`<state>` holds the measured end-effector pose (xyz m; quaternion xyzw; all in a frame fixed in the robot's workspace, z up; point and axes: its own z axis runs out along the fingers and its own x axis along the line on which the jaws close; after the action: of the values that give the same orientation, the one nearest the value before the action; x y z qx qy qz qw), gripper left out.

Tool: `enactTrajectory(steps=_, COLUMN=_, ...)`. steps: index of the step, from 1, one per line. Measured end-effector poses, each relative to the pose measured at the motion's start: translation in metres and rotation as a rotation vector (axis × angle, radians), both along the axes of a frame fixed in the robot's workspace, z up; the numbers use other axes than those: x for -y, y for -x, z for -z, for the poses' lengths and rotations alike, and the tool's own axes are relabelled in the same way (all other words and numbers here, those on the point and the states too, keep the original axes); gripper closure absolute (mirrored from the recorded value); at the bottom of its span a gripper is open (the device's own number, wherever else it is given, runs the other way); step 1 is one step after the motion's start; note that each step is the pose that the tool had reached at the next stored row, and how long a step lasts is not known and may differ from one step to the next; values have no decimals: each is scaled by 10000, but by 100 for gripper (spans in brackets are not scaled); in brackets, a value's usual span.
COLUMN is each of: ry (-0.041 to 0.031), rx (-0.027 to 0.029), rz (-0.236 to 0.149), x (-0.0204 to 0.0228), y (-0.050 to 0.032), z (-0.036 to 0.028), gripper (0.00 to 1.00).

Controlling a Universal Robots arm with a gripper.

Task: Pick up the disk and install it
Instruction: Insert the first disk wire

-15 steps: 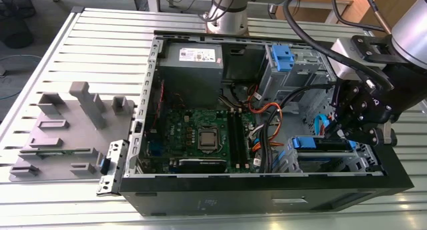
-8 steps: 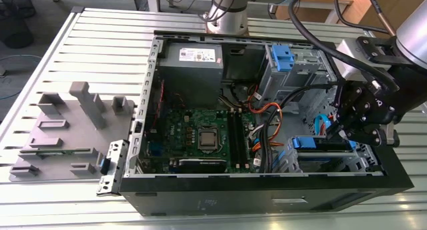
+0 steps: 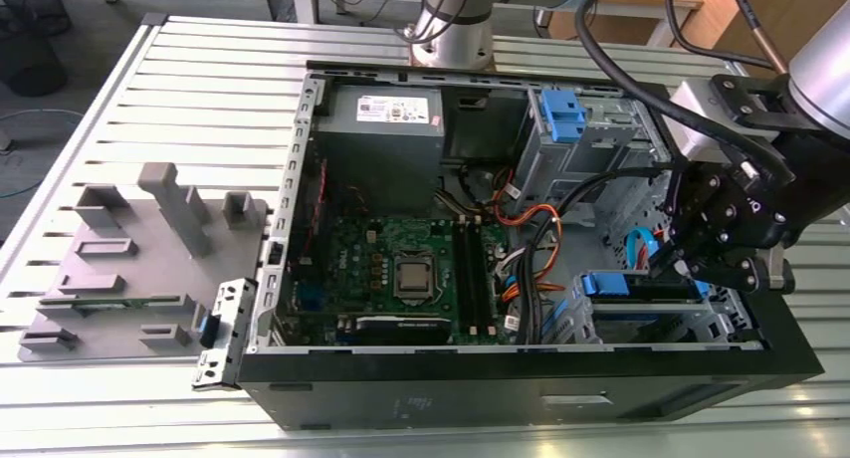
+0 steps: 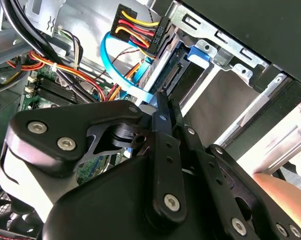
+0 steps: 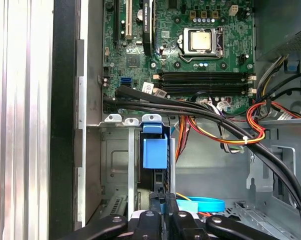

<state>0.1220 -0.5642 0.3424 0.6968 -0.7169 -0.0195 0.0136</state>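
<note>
Claw [image 3: 700, 269] fingers look pressed together just above the disk [image 3: 644, 287], which already sits in its bay at the case's corner. Judging by that, any push should be straight and gentle, clear of the cables [image 3: 531, 269].

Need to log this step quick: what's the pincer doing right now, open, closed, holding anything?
Pincer: closed, empty, fingertips pressed together at the flat silver metal hard drive with blue plastic bracket, seated in its bay.
</note>
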Motion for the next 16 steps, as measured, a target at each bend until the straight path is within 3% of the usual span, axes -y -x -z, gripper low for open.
enactTrajectory(steps=16, ry=1, rx=0, rz=0, x=0, y=1, z=32, gripper=84)
